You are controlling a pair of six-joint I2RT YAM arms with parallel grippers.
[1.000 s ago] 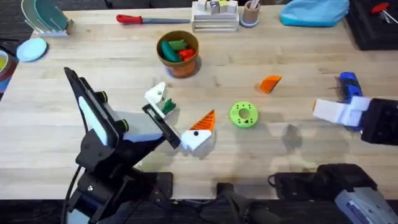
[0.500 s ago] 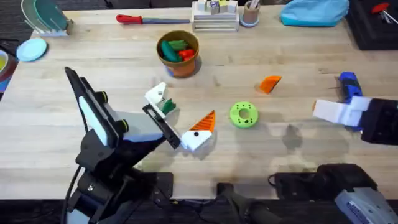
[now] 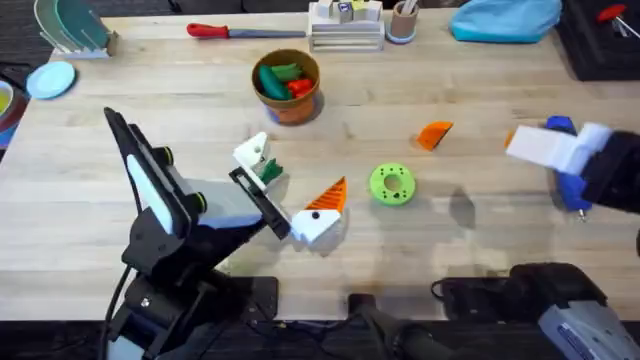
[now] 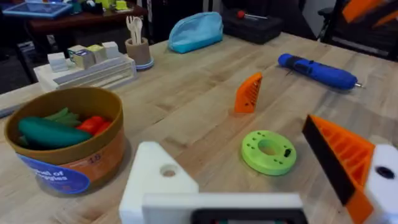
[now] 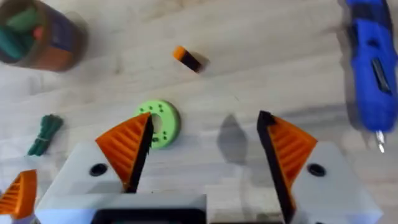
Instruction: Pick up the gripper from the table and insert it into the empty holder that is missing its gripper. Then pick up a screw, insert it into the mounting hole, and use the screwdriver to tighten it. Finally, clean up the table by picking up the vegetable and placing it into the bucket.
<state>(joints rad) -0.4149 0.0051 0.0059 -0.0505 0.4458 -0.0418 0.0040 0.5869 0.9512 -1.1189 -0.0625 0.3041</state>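
A pale wooden table (image 3: 100, 190) carries the work. The wedge (image 3: 434, 134) lies free just beyond the green disc (image 3: 391, 184), the right gripper (image 5: 202, 149) spread wide and empty above, presumably for the pick. The holder (image 3: 251, 152) sits left of the disc, at the left gripper (image 3: 290, 195), one finger (image 3: 318, 225) padded, the other, bare one being the holder itself; whether anything is clamped cannot be told.

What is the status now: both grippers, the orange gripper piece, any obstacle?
Left gripper and right gripper: jaws open, empty. Orange gripper piece lying free on the table, ungrasped. Green disc beside it, apart, not blocking.
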